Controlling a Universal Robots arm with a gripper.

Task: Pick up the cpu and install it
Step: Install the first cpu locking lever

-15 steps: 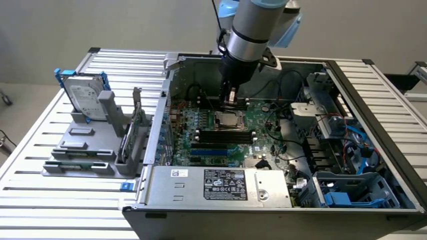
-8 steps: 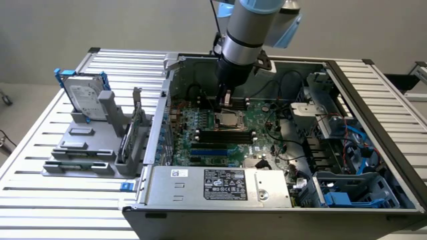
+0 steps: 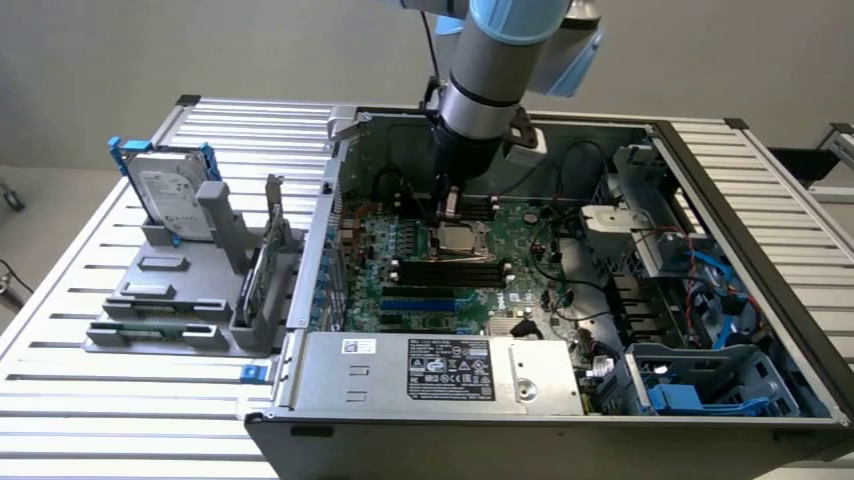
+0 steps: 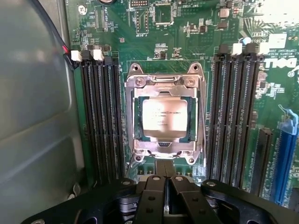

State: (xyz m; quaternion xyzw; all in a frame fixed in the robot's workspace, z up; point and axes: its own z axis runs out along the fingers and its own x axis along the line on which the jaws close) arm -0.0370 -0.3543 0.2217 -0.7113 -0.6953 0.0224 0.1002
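The cpu [image 4: 164, 116], a small square chip with a silver-grey top, lies flat inside the metal-framed socket [image 4: 130, 122] on the green motherboard [image 4: 187, 28]. In the exterior view the cpu [image 3: 461, 238] sits in the middle of the board inside the open computer case. My gripper [image 4: 164, 176] hovers just above and beside the socket's edge, its two black fingers [image 4: 152, 196] pressed together with nothing between them. My gripper [image 3: 451, 210] hangs straight down from the arm over the board.
Black memory slots [image 4: 100, 116] flank the socket on both sides. The case wall [image 4: 32, 116] rises close by. A power supply [image 3: 441, 370] sits at the case front. On the exterior view's left, a hard drive [image 3: 171, 190] stands in a grey fixture [image 3: 160, 310] on the slatted table.
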